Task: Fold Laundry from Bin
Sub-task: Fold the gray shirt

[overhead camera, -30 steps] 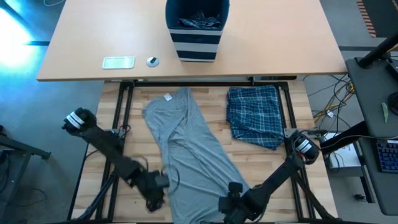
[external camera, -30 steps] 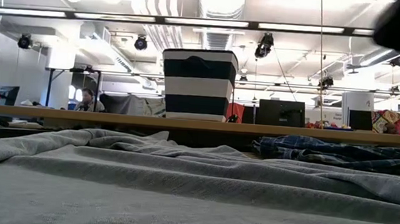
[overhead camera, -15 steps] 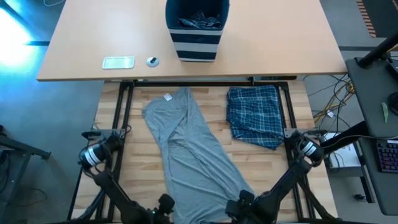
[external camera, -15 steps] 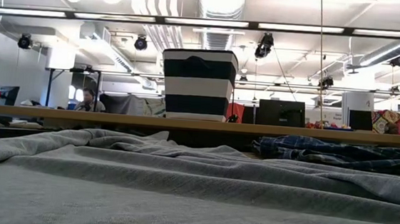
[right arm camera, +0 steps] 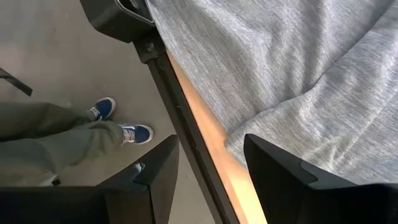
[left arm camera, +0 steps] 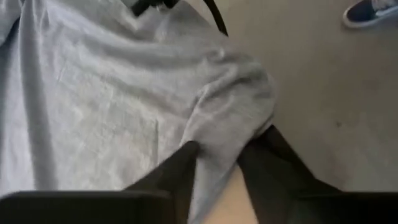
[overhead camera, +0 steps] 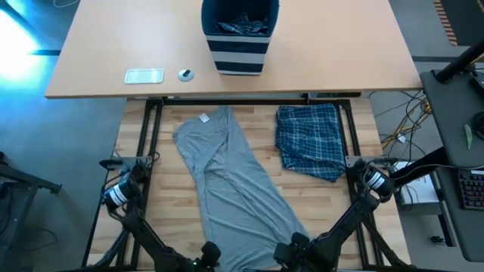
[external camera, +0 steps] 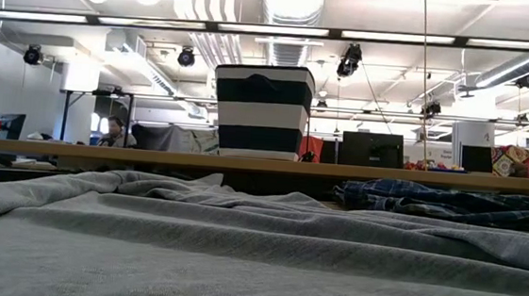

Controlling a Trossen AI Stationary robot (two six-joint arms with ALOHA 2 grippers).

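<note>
Grey T-shirt (left arm camera: 124,106) hem now sits pinched between the left gripper (left arm camera: 214,165) fingers, which have narrowed onto it at the table's near edge, readying a fold, while the right gripper (right arm camera: 208,165) waits half-open and empty.

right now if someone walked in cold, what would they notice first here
Probably the long grey T-shirt sprawled diagonally down the middle of the slatted wooden table. Next, the folded blue plaid garment lying to its right, and the navy striped bin on the far desk with more cloth inside. At the near edge, the left claw has its fingers round a bunched corner of the T-shirt.
</note>
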